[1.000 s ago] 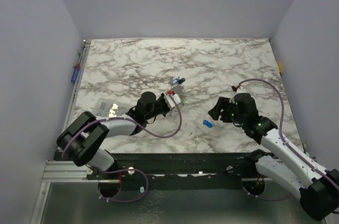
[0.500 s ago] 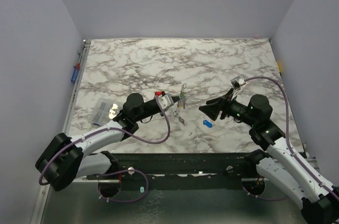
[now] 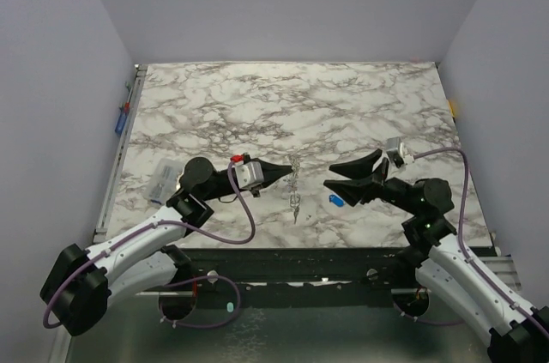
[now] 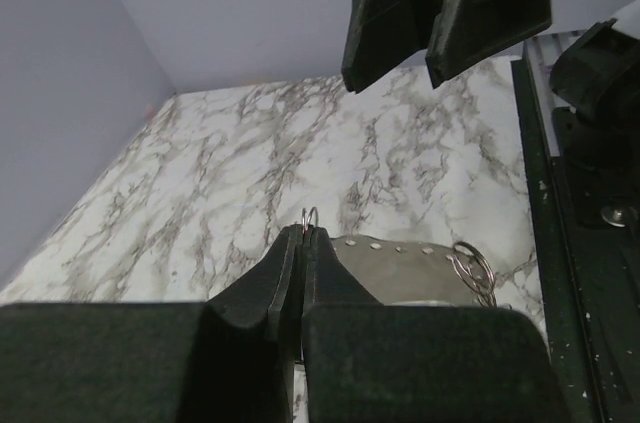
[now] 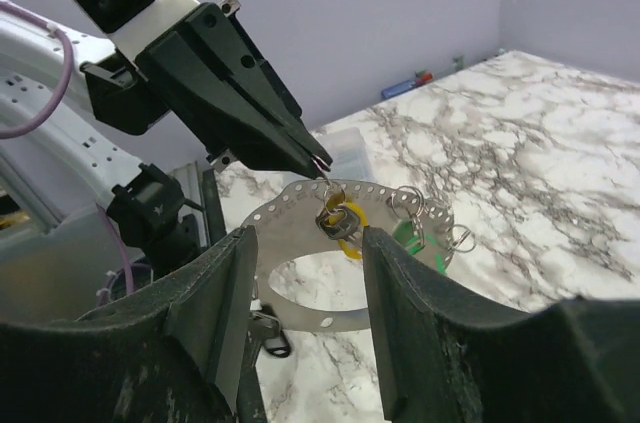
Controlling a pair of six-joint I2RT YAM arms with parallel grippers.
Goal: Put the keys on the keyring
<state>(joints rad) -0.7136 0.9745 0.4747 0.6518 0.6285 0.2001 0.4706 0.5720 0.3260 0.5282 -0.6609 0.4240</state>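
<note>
Left hand [image 3: 286, 171] clamped on hanging keyring [image 5: 290, 205] with yellow and green keys [image 5: 350, 228], right hand [image 3: 330, 182] at its 3 o'clock, fingers [image 5: 215, 313] apart, blue key [image 3: 335, 201] on worktop [image 3: 343, 105].

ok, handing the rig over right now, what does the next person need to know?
Left end effector: shut on the keyring, holding it up above the table.
Right end effector: open, empty, facing the hanging keyring.
Keys: yellow-tagged key and green-tagged key appear to hang on the keyring; blue key lies on the table near the right end effector.
To do: pick up the blue key and thread it on.
</note>
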